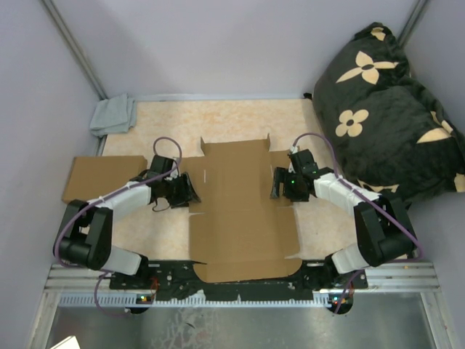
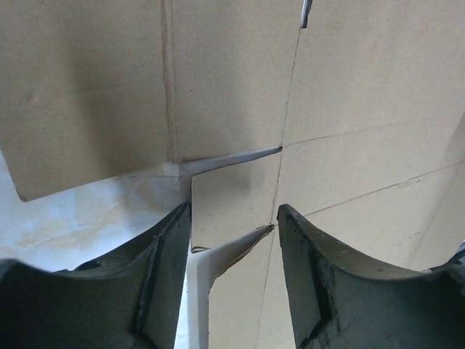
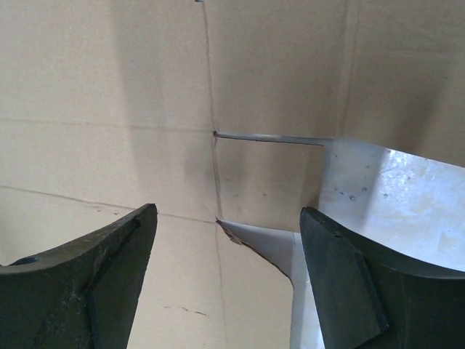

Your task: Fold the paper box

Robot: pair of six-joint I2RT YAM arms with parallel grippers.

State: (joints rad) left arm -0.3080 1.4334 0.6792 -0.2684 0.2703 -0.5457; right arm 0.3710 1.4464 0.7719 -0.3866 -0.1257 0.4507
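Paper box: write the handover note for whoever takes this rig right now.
Left gripper: open, empty, poised over the small side tab on the box's left edge.
Right gripper: open, empty, over the matching tab on the right edge.
Paper box: lies flat mid-table, between the two grippers.
Done: nothing folded that shows, except two small flaps standing up at the far corners.
Left: raise the side flaps and walls, tuck the tabs, close it up.
Second flat cardboard at the left and grey cloth are not part of the job.
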